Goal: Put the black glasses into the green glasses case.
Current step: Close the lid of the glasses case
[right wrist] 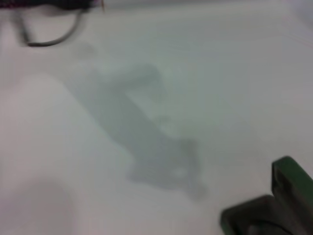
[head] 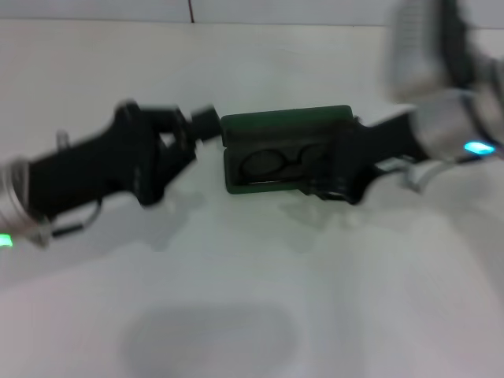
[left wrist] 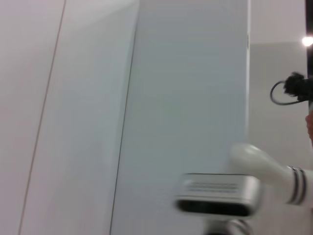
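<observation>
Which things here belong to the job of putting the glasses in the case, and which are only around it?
Belong to the job:
- black glasses, lying inside the case
- green glasses case, open
- left gripper, at the case's left end
- right gripper, over the case's right end

Only around:
- white table

A plain white tabletop [head: 252, 299] stretches before me under soft, even light, with faint grey shadows pooling on its near part. At its far edge stands a pale wall [head: 94, 9], crossed by one thin dark vertical line [head: 190, 11]. From my left wrist, a smooth white panel [left wrist: 186, 88] fills the scene, with a small bright light [left wrist: 307, 41] glowing beyond it.
</observation>
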`<state>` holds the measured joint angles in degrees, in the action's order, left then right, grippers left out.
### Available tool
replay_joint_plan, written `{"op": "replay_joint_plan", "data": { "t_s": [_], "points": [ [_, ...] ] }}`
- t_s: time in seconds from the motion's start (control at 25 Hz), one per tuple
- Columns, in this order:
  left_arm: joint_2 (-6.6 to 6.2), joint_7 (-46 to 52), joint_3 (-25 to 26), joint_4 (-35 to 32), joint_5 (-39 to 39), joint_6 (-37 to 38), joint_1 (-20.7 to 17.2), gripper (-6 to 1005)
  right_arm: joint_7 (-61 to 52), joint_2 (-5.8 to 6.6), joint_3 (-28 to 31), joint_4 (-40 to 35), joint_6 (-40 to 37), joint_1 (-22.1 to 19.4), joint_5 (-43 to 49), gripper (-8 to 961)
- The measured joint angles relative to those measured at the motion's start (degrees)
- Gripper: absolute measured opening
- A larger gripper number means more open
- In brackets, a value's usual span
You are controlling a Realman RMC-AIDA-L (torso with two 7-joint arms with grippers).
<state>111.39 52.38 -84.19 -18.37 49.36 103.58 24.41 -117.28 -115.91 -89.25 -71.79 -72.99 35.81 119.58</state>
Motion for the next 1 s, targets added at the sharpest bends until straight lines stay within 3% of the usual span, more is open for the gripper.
{"op": "replay_joint_plan", "data": {
  "t_s": [0.04, 0.12, 0.2, 0.36, 0.52, 0.68, 0.76, 0.8, 1.0],
  "points": [
    [0.00, 0.0, 0.0, 0.0, 0.0, 0.0, 0.0, 32, 3.2, -0.05, 2.5, -0.5, -1.5, -2.7, -2.8, 243],
    [-3.13, 4.7, 1.1, -0.2, 0.2, -2.5, 4.4, 33, 9.1, -0.22, 8.4, 0.0, -5.6, -7.9, -10.0, 242],
    [-5.13, 10.1, 1.7, -1.6, 1.8, -6.6, 7.7, 35, 14.0, -0.13, 12.8, 2.4, -9.3, -11.2, -16.1, 242],
    [-6.31, 15.6, 1.9, -5.5, 8.8, -14.4, 11.1, 49, 22.6, 0.13, 16.1, 8.9, -13.1, -15.5, -24.8, 241],
    [-4.67, 18.9, 1.9, -6.2, 19.4, -25.6, 18.0, 74, 28.8, 0.32, 19.1, 14.1, -14.9, -19.9, -30.4, 242],
    [-1.65, 21.6, 1.9, -6.1, 27.9, -36.9, 23.2, 231, 31.8, 0.22, 23.4, 19.6, -17.9, -21.2, -31.0, 244],
    [-0.97, 22.1, 1.9, -6.1, 29.4, -38.6, 24.0, 274, 32.9, 0.27, 24.7, 21.9, -18.7, -21.2, -31.0, 244],
    [0.38, 23.4, 1.9, -6.1, 32.2, -42.7, 25.2, 278, 33.5, 0.28, 25.2, 22.9, -18.9, -21.2, -31.0, 245],
    [2.08, 25.3, 1.9, -5.9, 36.3, -47.7, 25.6, 284, 35.4, 0.26, 26.0, 25.4, -19.1, -20.7, -31.2, 246]
  ]
}}
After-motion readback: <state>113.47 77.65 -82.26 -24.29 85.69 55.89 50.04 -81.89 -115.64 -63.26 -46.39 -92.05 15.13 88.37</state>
